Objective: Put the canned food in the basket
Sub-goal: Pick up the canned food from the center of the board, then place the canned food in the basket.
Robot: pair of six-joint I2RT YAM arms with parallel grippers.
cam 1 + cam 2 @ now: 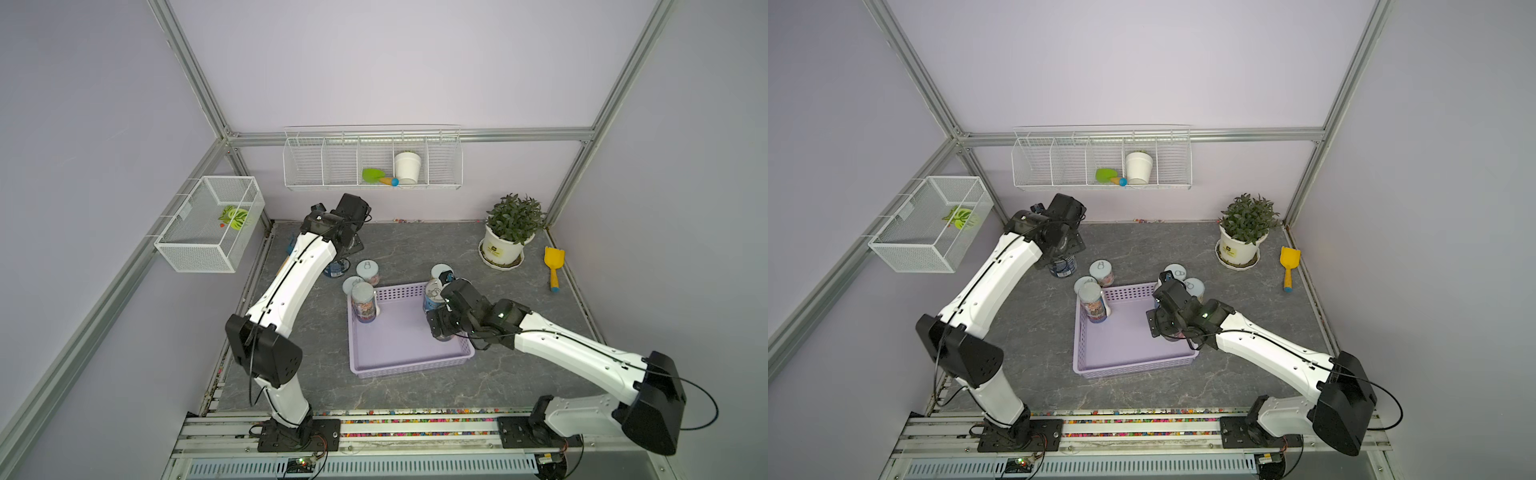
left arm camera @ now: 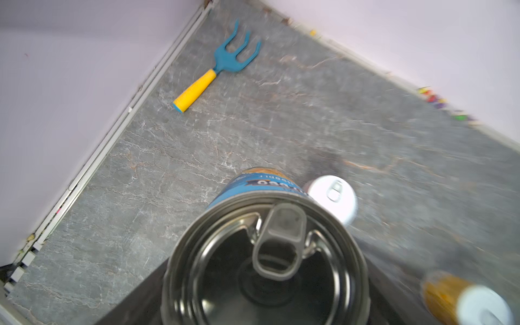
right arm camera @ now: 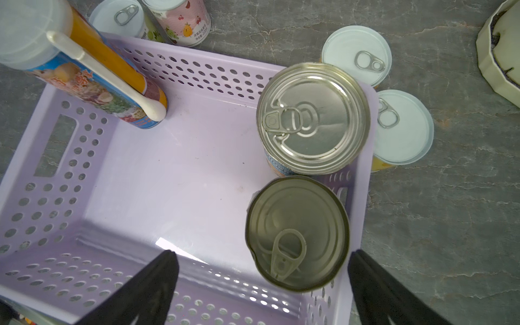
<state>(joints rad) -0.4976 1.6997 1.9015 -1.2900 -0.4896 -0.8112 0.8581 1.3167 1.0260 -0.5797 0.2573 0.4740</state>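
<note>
Three of the eight cans stand in the basket at mid-counter. A tall can with a white spoon on its side fills the far-left corner. A silver can fills the far-right corner, and a second silver can stands just near of it against the right wall. We judge they are kept to the edges so the middle stays free for the rest.

The right pincer hangs over that nearer can with its jaws spread wide on either side, gripping nothing. The can stands on the basket floor on its own.

Two pale-lidded cans wait on the counter just right of the basket's far-right corner, and two more cans stand off its far-left corner.

Further left, the left pincer holds a blue-labelled can well above the counter. Its fingers grip the can from either side. We reckon this can is next for the basket.
</note>
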